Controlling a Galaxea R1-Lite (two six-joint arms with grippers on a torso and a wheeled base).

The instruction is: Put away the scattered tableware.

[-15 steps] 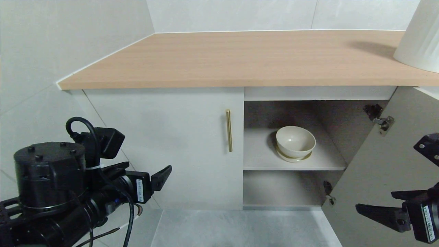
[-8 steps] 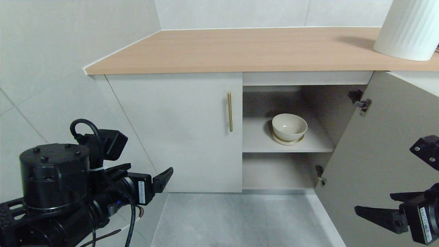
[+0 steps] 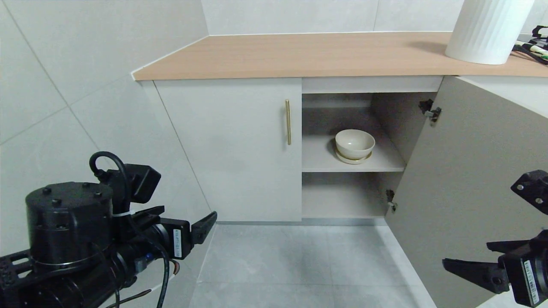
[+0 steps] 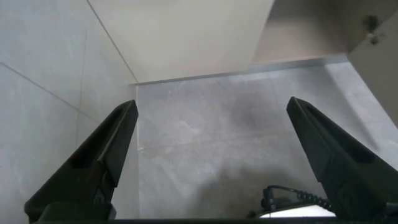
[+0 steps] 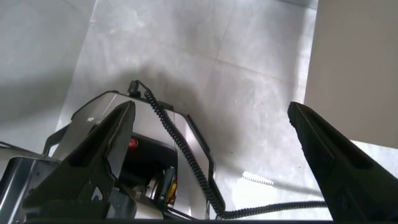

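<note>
Jaws of the left gripper [image 4: 211,104] stand spread wide with nothing between them, low over the floor [image 3: 299,265]. The right gripper [image 5: 211,111] is just as wide open and empty, near the open cabinet door [image 3: 471,162]. Well ahead of both and higher, between them, the bowl [image 3: 354,143] sits on a small plate [image 3: 353,160] on the upper shelf [image 3: 319,156]. Farther up beyond the right gripper, a white ribbed container [image 3: 488,30] stands on the wooden counter [image 3: 299,53].
</note>
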